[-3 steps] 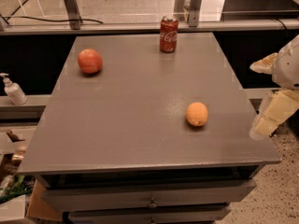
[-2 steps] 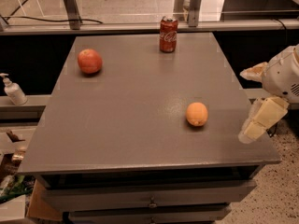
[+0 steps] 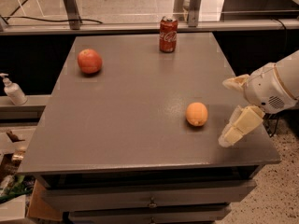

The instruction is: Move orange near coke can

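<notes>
The orange [image 3: 196, 114] lies on the grey table [image 3: 140, 106], right of the middle toward the front. The coke can [image 3: 168, 34] stands upright at the table's far edge, well behind the orange. My gripper [image 3: 225, 112] comes in from the right edge of the table, just right of the orange and apart from it. Its two cream fingers are spread wide, one finger [image 3: 237, 126] low near the table's front right and the other higher up. The gripper is open and empty.
A reddish apple [image 3: 89, 61] lies at the table's far left. A white pump bottle [image 3: 12, 90] stands on a ledge left of the table. Metal posts and a rail run behind the can. Drawers sit under the tabletop.
My gripper has moved left from the table's right edge toward the orange. The orange, can and apple have not moved.
</notes>
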### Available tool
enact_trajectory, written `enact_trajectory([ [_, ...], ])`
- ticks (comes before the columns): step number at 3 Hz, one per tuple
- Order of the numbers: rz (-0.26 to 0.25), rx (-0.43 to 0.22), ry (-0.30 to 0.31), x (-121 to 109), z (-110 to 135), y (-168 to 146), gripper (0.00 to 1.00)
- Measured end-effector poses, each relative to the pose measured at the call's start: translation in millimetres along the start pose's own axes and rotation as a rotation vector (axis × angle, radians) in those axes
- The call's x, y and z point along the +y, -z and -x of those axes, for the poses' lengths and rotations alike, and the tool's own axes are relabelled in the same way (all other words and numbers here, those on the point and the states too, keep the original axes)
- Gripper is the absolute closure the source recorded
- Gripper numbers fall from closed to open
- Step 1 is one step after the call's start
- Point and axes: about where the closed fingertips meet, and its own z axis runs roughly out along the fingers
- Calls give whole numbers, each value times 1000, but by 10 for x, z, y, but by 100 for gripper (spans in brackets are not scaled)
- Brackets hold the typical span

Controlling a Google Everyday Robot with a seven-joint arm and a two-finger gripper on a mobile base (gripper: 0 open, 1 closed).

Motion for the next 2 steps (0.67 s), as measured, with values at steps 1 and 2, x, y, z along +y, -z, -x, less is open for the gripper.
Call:
enact_trajectory([
  [1, -4, -13, 4, -2, 20, -31, 0],
  [2, -26, -40, 11, -41, 15, -137, 0],
])
